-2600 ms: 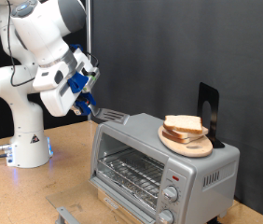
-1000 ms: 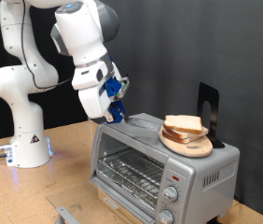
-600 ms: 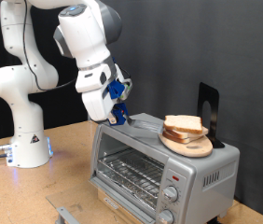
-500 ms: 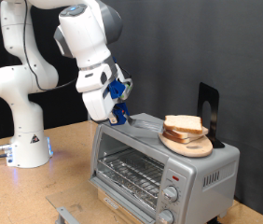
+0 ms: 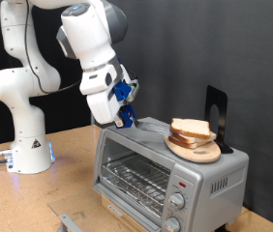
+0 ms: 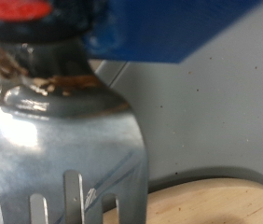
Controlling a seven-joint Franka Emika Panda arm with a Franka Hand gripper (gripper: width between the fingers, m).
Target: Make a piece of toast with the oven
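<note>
Black backdrop behind oven [image 5: 166,162]: gripper [image 5: 123,111], fingers clamped on a slotted spatula [image 6: 71,149], hovered above the roof; toast [image 5: 190,129], light, soft and crumbly, topped the board [image 5: 195,149], best lifted from beneath.

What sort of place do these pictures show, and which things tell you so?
Probably a robot lab set up as a mock kitchen: a robot arm is bolted to a wooden table, black curtains hang behind, and a toaster oven carries bread slices on a round board.
</note>
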